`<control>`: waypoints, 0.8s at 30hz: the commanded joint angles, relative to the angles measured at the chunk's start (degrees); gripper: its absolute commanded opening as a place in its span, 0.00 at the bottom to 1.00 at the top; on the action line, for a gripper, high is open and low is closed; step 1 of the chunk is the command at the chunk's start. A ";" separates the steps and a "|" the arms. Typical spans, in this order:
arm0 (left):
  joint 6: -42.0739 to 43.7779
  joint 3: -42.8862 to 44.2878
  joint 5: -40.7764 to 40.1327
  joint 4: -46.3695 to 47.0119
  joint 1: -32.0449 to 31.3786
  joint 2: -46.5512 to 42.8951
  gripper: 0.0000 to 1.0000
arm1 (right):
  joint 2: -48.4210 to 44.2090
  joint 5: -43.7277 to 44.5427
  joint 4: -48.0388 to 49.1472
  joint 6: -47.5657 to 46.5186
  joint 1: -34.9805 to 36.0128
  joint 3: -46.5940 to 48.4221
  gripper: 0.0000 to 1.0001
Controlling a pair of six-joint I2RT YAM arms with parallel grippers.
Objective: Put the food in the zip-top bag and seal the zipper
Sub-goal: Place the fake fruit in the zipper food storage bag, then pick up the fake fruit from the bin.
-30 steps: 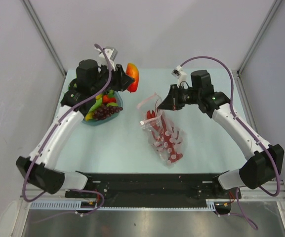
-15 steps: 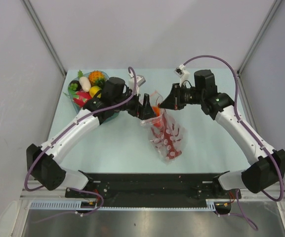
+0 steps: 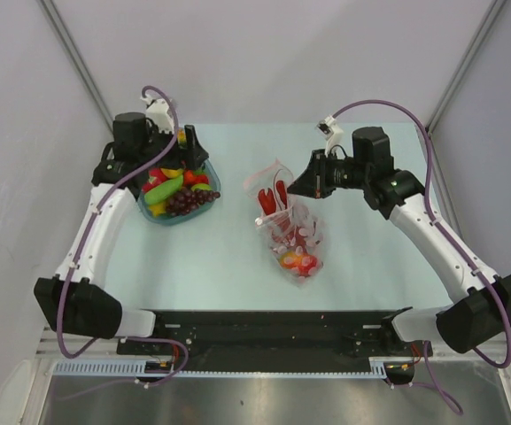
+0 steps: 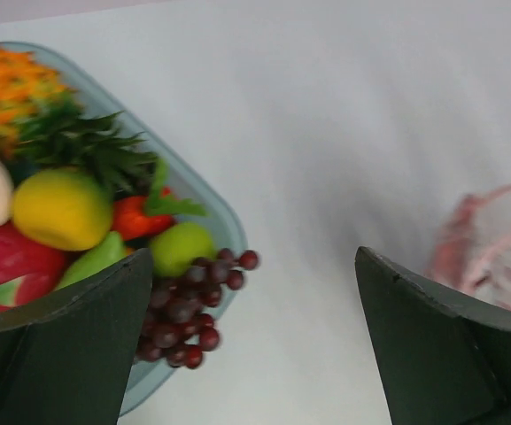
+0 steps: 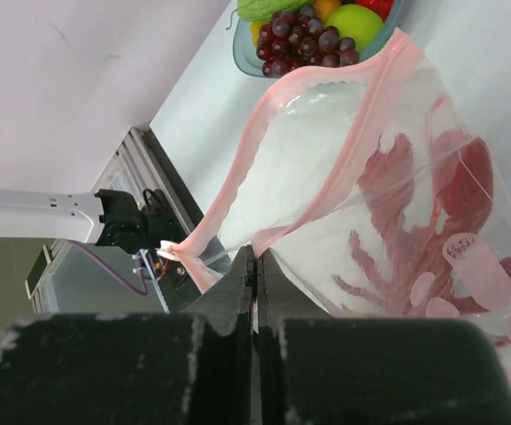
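task partly done. some food [image 3: 292, 258] inside zip-top bag [image 3: 304, 232], frame centre; most lies in tray [image 4: 226, 214], upper left. your left gripper [image 4: 251, 261] released, empty; right gripper [image 5: 255, 257] clenched on bag rim. zipper [image 5: 335, 74] unsealed.

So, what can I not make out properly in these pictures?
Top view: the food in the bag is too small and behind pink print to count.
Left wrist view: the tray is cut by the left edge and the left finger; the bag is blurred, cut by the right edge.
Right wrist view: the shut right fingers hide the pinched bag edge.
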 commanded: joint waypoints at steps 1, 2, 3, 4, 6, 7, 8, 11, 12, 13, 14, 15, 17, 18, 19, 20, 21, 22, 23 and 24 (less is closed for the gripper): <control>3.41 2.70 -14.54 2.31 1.72 6.56 0.99 | -1.45 0.92 2.45 -0.86 -0.05 0.13 0.00; 3.41 3.31 -15.25 2.32 2.16 7.97 0.99 | -1.37 1.01 2.27 -0.95 0.03 0.13 0.00; 3.85 4.19 -14.83 2.67 3.21 9.29 0.99 | -1.28 1.27 2.10 -1.12 0.03 0.30 0.00; 4.37 4.63 -15.26 2.93 3.57 12.17 0.98 | -1.28 1.36 1.75 -1.38 0.03 0.30 0.00; 4.73 5.42 -16.49 3.80 4.80 14.47 0.97 | -1.37 1.62 1.40 -1.74 0.03 0.39 0.00; 4.73 5.51 -16.67 4.25 5.07 16.05 0.96 | -1.45 1.71 1.05 -1.82 0.03 0.39 0.00; 4.55 5.60 -17.28 4.77 5.24 16.85 0.96 | -1.45 1.80 1.04 -1.83 0.03 0.39 0.00; 4.64 5.43 -18.42 6.71 5.42 19.39 0.95 | -1.54 1.89 0.87 -1.83 0.03 0.39 0.00; 4.73 5.42 -18.86 7.41 5.42 20.10 0.95 | -1.54 1.89 0.95 -1.83 -0.14 0.48 0.00; 4.38 5.60 -19.30 7.42 5.42 20.98 0.95 | -1.54 1.98 0.87 -1.83 -0.06 0.48 0.00; 4.20 5.86 -19.65 7.50 5.42 22.56 0.95 | -1.46 1.98 0.87 -1.83 -0.06 0.48 0.00; 4.11 6.13 -19.92 7.85 5.42 23.27 0.96 | -1.45 1.98 0.87 -1.83 0.03 0.57 0.00; 3.76 6.30 -20.09 8.38 5.42 24.41 0.96 | -1.37 1.89 0.78 -1.91 -0.14 0.57 0.00; 3.67 6.39 -20.01 8.82 5.42 25.20 0.96 | -1.37 1.89 0.78 -1.91 -0.14 0.65 0.00; 3.67 6.48 -19.92 8.91 5.42 25.64 0.96 | -1.28 1.89 0.60 -1.91 -0.32 0.65 0.00; 3.33 6.48 -19.83 9.00 5.42 26.00 0.95 | -1.28 1.98 0.60 -2.00 -0.32 0.74 0.00; 3.15 6.57 -19.83 9.17 5.42 26.70 0.96 | -1.45 1.89 0.52 -2.00 -0.23 0.74 0.00; 2.97 6.57 -19.83 9.26 5.42 26.96 0.96 | -1.28 1.80 0.51 -2.00 -0.49 0.83 0.00; 2.88 6.65 -20.01 9.26 5.42 27.40 0.97 | -1.19 1.71 0.51 -1.91 -0.67 0.74 0.00; 2.80 6.57 -19.92 9.61 5.42 27.67 0.99 | -1.28 1.54 0.51 -1.74 -0.58 0.83 0.00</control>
